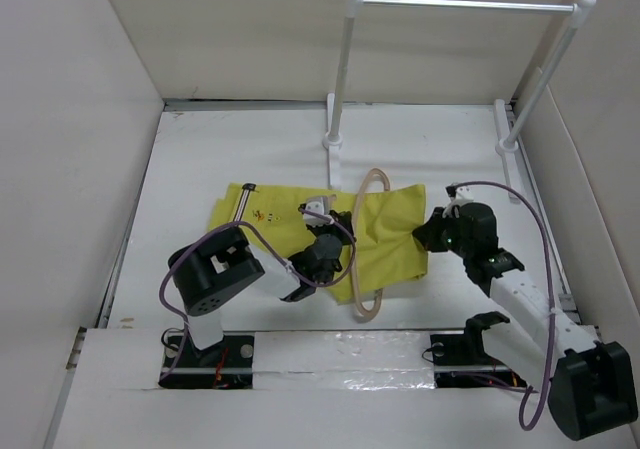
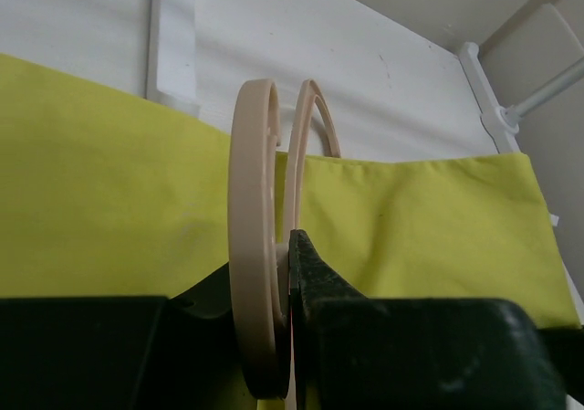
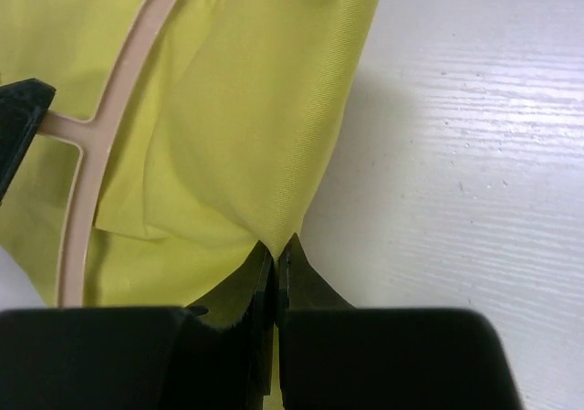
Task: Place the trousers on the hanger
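Our right fingers (image 3: 310, 291) are closest to the right wrist camera. They are pressed together on the right edge of the yellow trousers (image 3: 228, 109), so the right gripper (image 3: 276, 250) is pinching the cloth beside the white table (image 3: 474, 154). Our left gripper (image 2: 265, 282) is squeezed tight on the pale hanger (image 2: 246, 200), which stands on its thin edge between the two pads.

The right wrist camera lets us see the hanger's bar lying over the cloth. Only the top camera shows us the striped waistband (image 1: 245, 194) at the left end and the whole white rack (image 1: 460, 4) at the back. From there the trousers lie in the middle of the table, with the hanger across them. Our left arm is bent and reaches right. Our right arm stretches long from the near right corner to the trousers' right edge.
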`<state>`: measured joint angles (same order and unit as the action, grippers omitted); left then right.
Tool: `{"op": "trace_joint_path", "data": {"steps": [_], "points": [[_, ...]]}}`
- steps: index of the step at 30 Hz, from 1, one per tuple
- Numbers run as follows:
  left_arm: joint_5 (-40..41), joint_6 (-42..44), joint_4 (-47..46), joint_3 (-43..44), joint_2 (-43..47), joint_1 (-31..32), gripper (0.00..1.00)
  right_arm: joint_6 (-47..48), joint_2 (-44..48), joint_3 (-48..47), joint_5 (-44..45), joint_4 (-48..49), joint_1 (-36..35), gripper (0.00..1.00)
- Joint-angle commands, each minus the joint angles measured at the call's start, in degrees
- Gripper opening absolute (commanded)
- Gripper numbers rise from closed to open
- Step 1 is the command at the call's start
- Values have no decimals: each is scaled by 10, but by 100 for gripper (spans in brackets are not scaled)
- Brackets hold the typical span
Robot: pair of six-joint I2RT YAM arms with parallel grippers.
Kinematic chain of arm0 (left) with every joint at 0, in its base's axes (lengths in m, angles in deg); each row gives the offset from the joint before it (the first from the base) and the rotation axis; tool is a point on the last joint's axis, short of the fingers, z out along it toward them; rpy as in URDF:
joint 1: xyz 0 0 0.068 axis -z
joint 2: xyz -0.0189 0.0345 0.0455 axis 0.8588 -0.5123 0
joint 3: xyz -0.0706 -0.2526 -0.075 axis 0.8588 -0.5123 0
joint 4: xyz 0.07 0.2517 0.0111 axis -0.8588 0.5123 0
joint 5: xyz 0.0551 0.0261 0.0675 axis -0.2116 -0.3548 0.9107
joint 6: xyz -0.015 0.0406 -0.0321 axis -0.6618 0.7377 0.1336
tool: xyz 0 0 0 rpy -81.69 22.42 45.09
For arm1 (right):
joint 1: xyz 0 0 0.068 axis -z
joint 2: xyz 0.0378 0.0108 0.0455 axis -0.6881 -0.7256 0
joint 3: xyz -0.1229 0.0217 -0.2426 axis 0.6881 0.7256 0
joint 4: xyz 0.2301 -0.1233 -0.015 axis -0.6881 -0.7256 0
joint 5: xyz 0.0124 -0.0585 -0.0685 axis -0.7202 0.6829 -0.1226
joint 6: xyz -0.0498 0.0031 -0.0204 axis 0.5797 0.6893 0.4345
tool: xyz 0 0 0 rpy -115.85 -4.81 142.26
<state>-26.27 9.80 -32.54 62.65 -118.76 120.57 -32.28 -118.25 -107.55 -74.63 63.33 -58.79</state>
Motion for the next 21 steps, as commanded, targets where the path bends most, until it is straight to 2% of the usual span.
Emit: {"op": "trace_joint_path", "data": {"steps": [1, 8, 16, 21], "points": [[44, 39, 23, -24, 40, -4, 0, 7, 38, -5, -9, -11, 32, 0], [59, 49, 50, -66, 82, -4, 0, 9, 94, -18, -10, -34, 109, 0], [55, 56, 74, -92, 123, -4, 0, 9, 57, -36, -35, -11, 148, 0], [69, 89, 87, -83, 130, 2, 0, 7, 26, -44, -24, 16, 160, 0]]}}
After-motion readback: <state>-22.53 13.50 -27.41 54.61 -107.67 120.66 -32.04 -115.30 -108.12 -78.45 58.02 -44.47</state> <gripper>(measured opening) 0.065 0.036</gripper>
